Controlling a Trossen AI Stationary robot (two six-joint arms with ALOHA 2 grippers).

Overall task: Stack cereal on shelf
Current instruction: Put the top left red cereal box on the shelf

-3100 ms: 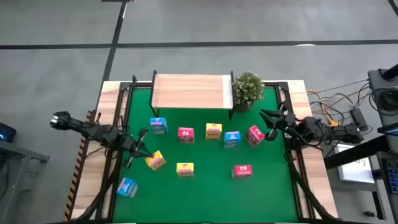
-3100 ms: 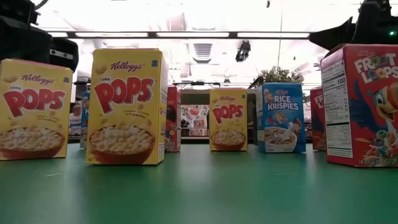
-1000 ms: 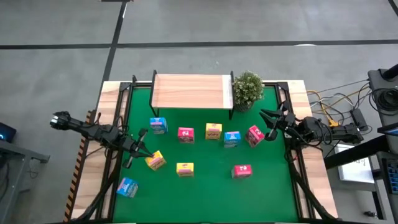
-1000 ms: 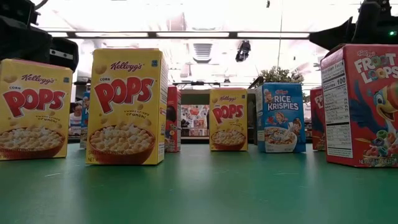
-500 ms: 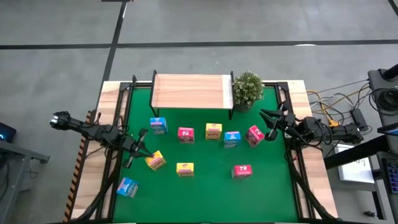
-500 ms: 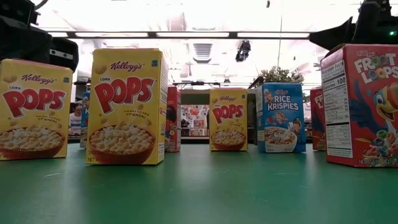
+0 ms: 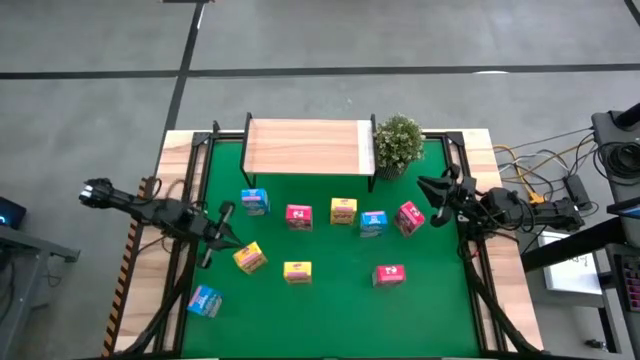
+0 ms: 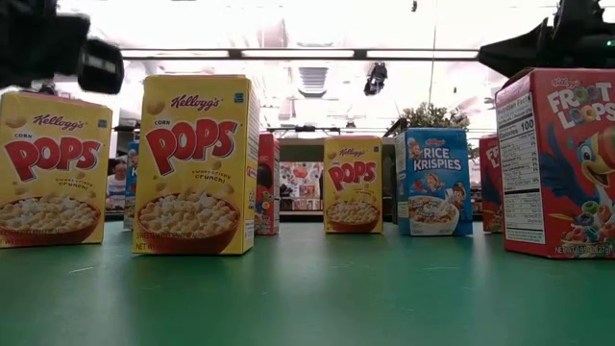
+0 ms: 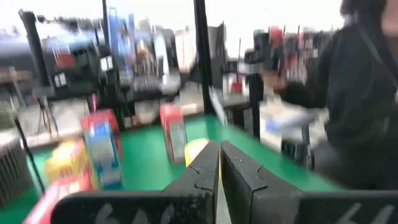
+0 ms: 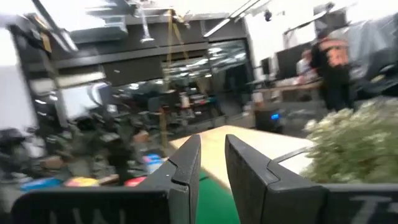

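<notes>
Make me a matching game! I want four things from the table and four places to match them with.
Things:
1. shelf
2. plant
3. left gripper
4. blue box

Places:
A. nearest the table's front left corner
B. at the shelf's right end
C. along the back of the green tabletop
D. just above a yellow box at the left, fingers shut

Pairs: 1-C, 2-B, 3-D, 4-A
</notes>
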